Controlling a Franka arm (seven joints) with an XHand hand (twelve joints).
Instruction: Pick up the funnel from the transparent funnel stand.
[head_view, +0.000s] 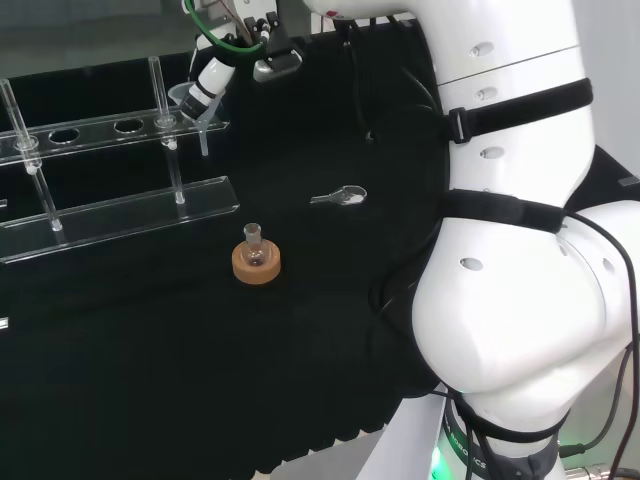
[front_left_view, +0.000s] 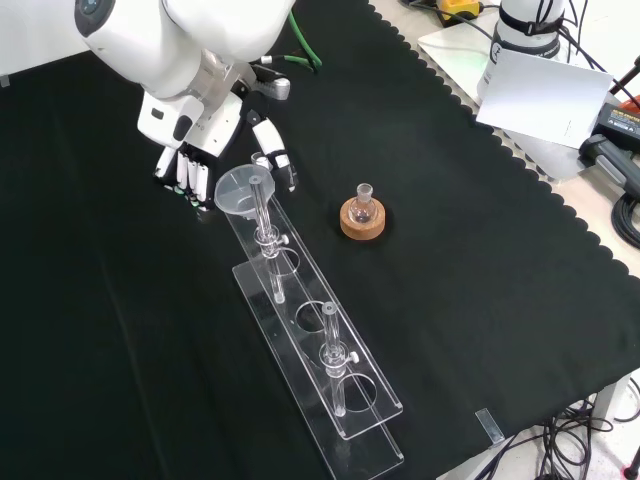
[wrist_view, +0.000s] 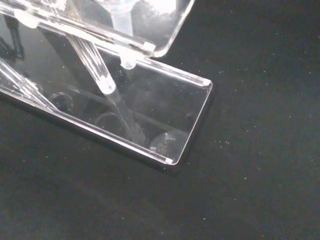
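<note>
At the end of the clear stand (front_left_view: 318, 345) nearest the arm, the funnel (front_left_view: 238, 191) sits in the upper shelf's last hole, its wide mouth up and its stem hanging through toward the base plate; in the wrist view the stem (wrist_view: 121, 20) shows close, passing down through the shelf above the base plate's corner (wrist_view: 197, 107). Nothing can be seen inside the funnel. The hand (front_left_view: 195, 170) is just beside it: in the front view the fingers (front_left_view: 185, 178) hang down fairly straight to the left of the funnel's rim, and the thumb (front_left_view: 275, 150) reaches past its right side, so the funnel lies between them; whether either touches the rim I cannot tell. The fingers are relaxed, not curled round anything. In the head view the hand (head_view: 208, 85) stands at the funnel (head_view: 188, 97) on the stand's right end. The stand's other holes (front_left_view: 366, 392) along the shelf hold nothing visible. To the right of the stand in the front view, well apart from it, a small round flask (front_left_view: 363, 205) stands upright in a cork ring (front_left_view: 362, 220) on the black-clothed counter (front_left_view: 480, 240); the flask looks empty. In the head view a small clear scoop-like piece (head_view: 342, 196) lies on the cloth to the right of the flask.
</note>
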